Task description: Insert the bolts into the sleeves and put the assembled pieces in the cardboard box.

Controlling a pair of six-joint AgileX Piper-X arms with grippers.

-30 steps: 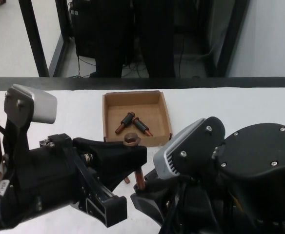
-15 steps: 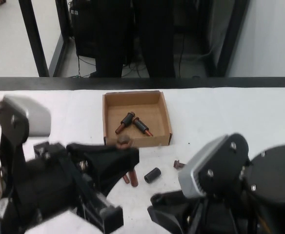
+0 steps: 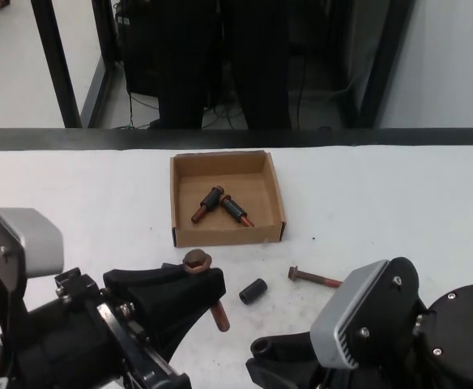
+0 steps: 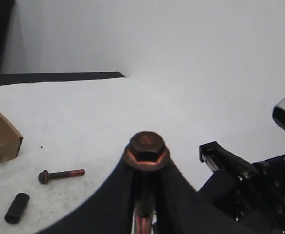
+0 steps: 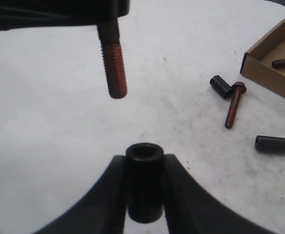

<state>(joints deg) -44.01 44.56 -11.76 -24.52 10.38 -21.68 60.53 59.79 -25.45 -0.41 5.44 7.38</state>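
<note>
My left gripper (image 4: 146,169) clamps the bolt (image 3: 197,261), lower centre in the high view; my right gripper (image 5: 145,190) clamps 1 sleeve (image 5: 144,158). Tip sits off the bore: it could jam on the rim.

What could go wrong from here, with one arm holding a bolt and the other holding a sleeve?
1. In the right wrist view the bolt seems to hang off to one side of the sleeve held in the right end effector; lowering it straight might hit the rim.
2. The left end effector grips the bolt just under its head, so a bump at the tip could tilt it.
</note>
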